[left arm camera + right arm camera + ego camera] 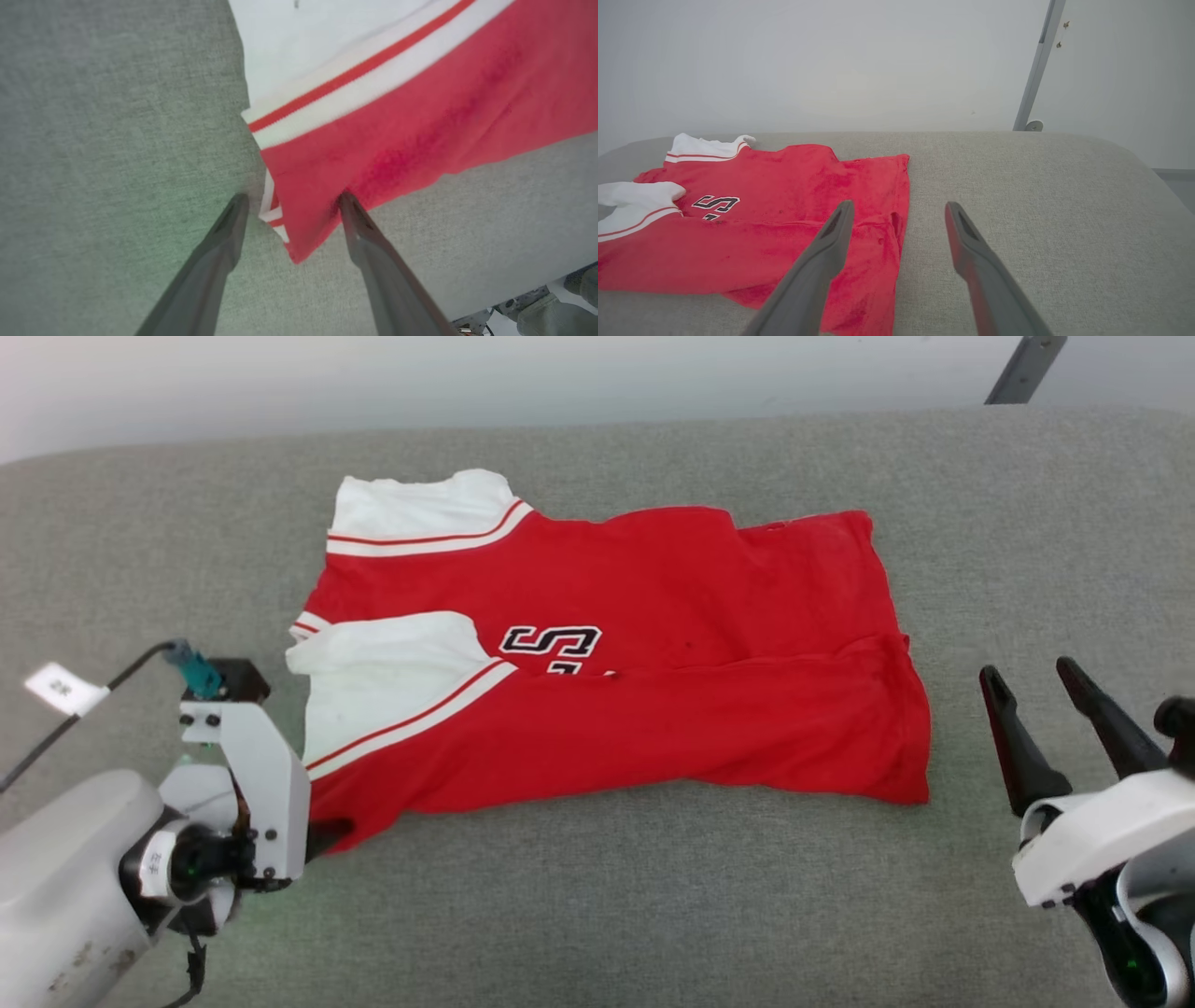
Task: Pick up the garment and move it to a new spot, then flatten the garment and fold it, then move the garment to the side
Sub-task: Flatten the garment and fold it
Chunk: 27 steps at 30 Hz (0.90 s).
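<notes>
The garment [653, 709] is a red jersey with white sleeve ends and a black-and-white letter. It lies folded lengthwise on the grey padded surface [597, 896], sleeves to the left. In the left wrist view my left gripper [293, 198] is open, its two fingers straddling the garment's [397, 126] near-left corner just above the fabric. In the head view its wrist mount [252, 775] hides most of the fingers. My right gripper [1027, 670] stands open and empty to the right of the garment's hem, apart from it. In the right wrist view, that gripper [899, 205] points over the hem edge of the garment [784, 196].
A grey metal pole [1022, 369] rises behind the surface's far right. A white tag [61, 689] hangs on a cable by my left arm. The surface's edge [537, 280] shows at the lower right of the left wrist view. Bare grey padding lies around the garment.
</notes>
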Motion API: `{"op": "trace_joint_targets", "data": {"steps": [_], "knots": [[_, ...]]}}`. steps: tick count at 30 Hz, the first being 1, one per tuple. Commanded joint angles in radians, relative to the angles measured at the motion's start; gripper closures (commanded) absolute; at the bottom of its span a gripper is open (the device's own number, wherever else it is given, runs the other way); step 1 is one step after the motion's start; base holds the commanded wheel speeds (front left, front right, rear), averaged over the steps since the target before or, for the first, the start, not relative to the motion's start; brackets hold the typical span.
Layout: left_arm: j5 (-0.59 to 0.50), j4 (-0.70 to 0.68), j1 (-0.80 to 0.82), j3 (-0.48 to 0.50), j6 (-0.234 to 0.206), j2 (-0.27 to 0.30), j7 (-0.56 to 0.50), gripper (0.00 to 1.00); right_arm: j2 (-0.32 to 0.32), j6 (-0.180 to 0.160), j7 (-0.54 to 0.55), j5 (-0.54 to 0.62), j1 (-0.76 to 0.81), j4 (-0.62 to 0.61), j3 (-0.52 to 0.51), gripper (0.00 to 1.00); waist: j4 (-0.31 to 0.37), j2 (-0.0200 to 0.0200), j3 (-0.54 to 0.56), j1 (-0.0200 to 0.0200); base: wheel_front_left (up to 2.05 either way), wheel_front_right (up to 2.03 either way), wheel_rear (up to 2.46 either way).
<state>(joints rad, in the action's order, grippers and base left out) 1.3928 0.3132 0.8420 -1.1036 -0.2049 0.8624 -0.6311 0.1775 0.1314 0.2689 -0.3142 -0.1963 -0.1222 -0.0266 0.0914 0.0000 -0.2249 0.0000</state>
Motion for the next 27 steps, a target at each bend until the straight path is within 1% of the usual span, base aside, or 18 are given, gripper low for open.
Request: {"op": "trace_joint_targets", "data": {"steps": [1, 7, 8, 9, 10, 11, 15, 19, 23, 24, 27], "knots": [[0.015, 0.033, -0.020, -0.002, 0.015, -0.012, 0.002, 0.00, -0.014, -0.002, 0.003, 0.005, 0.024, -0.015, -0.015, 0.00, 0.009, 0.0000, -0.008, 0.0000, 0.00, 0.00, 0.00], [0.027, 0.149, -0.038, -0.003, 0.061, -0.059, 0.024, 0.00, -0.034, -0.002, 0.037, 0.007, 0.064, -0.041, -0.033, 0.00, 0.014, 0.0000, -0.022, 0.0000, 0.00, 0.00, 0.00], [0.031, 0.167, -0.041, -0.004, 0.070, -0.067, 0.024, 0.03, -0.036, -0.002, 0.048, 0.003, 0.070, -0.045, -0.034, 0.00, 0.014, 0.0000, -0.024, 0.0000, 0.00, 0.00, 0.00], [0.038, 0.182, -0.045, -0.002, 0.083, -0.076, 0.022, 0.54, -0.036, -0.002, 0.058, 0.005, 0.073, -0.050, -0.038, 0.00, 0.014, 0.0000, -0.026, 0.0000, 0.00, 0.00, 0.00], [0.044, 0.193, -0.047, -0.001, 0.099, -0.086, 0.021, 0.86, -0.039, -0.002, 0.074, 0.004, 0.081, -0.051, -0.039, 0.00, 0.013, 0.0000, -0.028, 0.0000, 0.00, 0.00, 0.00], [0.050, 0.207, -0.051, -0.004, 0.110, -0.092, 0.015, 1.00, -0.042, -0.002, 0.093, -0.002, 0.089, -0.051, -0.036, 0.00, 0.013, 0.0000, -0.030, 0.0000, 0.00, 0.00, 0.00], [0.059, 0.243, -0.046, -0.006, 0.145, -0.115, 0.003, 1.00, -0.036, -0.002, 0.175, -0.017, 0.087, -0.045, -0.021, 0.00, 0.007, 0.0000, -0.037, 0.0000, 0.00, 0.00, 0.00], [0.052, 0.275, -0.029, -0.005, 0.167, -0.140, 0.009, 1.00, -0.026, -0.002, 0.260, -0.026, 0.058, -0.018, -0.012, 0.00, -0.005, 0.0000, -0.045, 0.0000, 0.00, 0.00, 0.00], [0.044, 0.305, -0.010, -0.005, 0.187, -0.162, 0.013, 1.00, -0.020, -0.002, 0.340, -0.042, 0.013, 0.042, 0.002, 0.00, -0.020, 0.0000, -0.054, 0.0000, 0.00, 0.00, 0.00], [0.044, 0.305, -0.010, -0.005, 0.187, -0.162, 0.013, 1.00, -0.020, -0.002, 0.340, -0.042, 0.013, 0.042, 0.002, 0.00, -0.020, 0.0000, -0.054, 0.0000, 0.00, 0.00, 0.00], [0.041, 0.323, 0.004, -0.003, 0.204, -0.178, 0.017, 1.00, -0.015, -0.002, 0.383, -0.035, -0.031, 0.101, 0.000, 0.00, -0.033, 0.0000, -0.062, 0.0000, 0.00, 0.00, 0.00]]}}
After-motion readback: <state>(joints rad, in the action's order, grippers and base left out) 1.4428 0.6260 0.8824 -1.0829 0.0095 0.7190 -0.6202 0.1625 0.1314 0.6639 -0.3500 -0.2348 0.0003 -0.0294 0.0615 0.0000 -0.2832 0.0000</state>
